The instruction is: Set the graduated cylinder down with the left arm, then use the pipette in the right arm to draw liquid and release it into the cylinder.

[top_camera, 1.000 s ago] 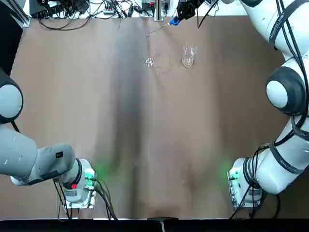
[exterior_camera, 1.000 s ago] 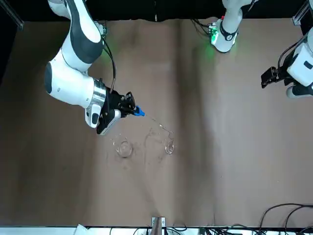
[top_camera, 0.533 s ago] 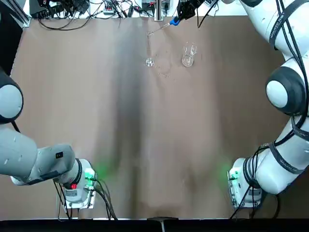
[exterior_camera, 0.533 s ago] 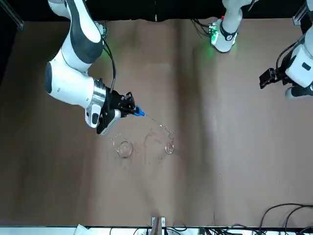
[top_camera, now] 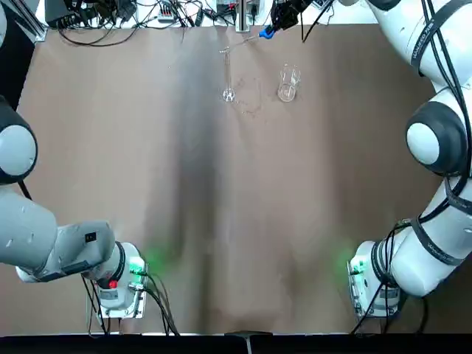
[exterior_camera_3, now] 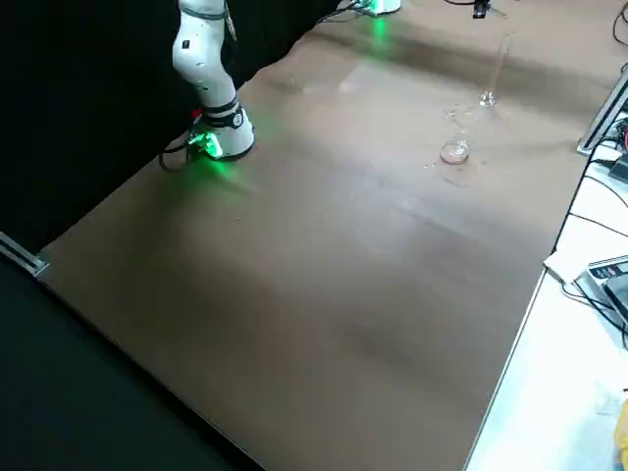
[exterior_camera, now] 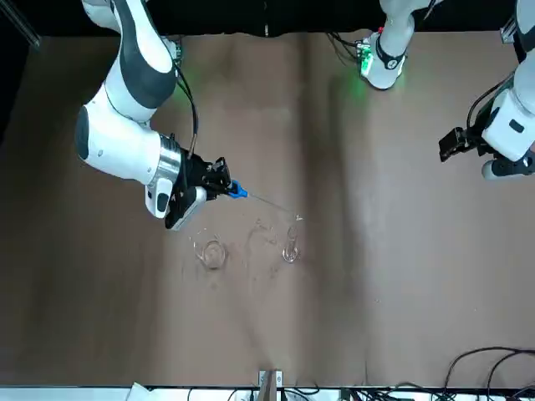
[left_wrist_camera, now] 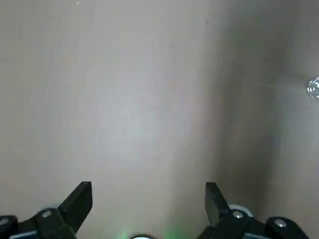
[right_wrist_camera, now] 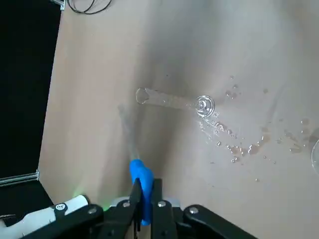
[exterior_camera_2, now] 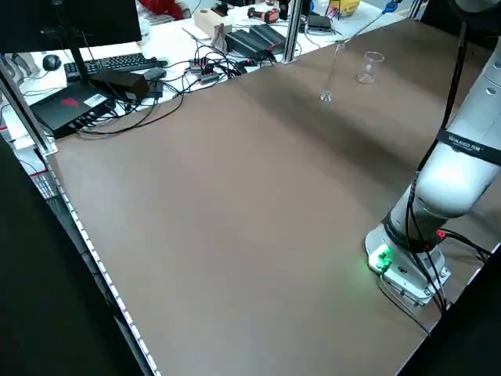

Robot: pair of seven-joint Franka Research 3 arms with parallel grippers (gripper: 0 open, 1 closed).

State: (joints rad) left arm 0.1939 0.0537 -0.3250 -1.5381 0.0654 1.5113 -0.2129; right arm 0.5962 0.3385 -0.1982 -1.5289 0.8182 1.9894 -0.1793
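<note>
The graduated cylinder [right_wrist_camera: 172,101] is standing upright on the desk [top_camera: 243,221], toward its far side, with no hand touching it. The right hand [right_wrist_camera: 149,182] is holding the pipette [right_wrist_camera: 141,172], its two fingers closing on the blue bulb, and is hovering close to the cylinder. The pipette's thin stem is slanting down toward the cylinder's mouth; whether its tip is over the opening or just beside it, the views are not showing. The left hand [left_wrist_camera: 148,193] is waiting well apart, toward the robot's left side, its fingers spreading wide around nothing.

The beaker [top_camera: 287,85] is standing to the cylinder's right, a little apart, and droplets [right_wrist_camera: 241,149] are lying on the desk between them. Whether the pipette is carrying liquid, nobody can tell here.

The step in hand is probably the release. The right arm should be bringing the tip directly over the narrow mouth, or just inside it, before any squeezing. Tilting the stem nearer to vertical would be helping. The squeeze should be slow and even, since a hard one could be jerking the tip, missing the opening or knocking the slender tube over.
</note>
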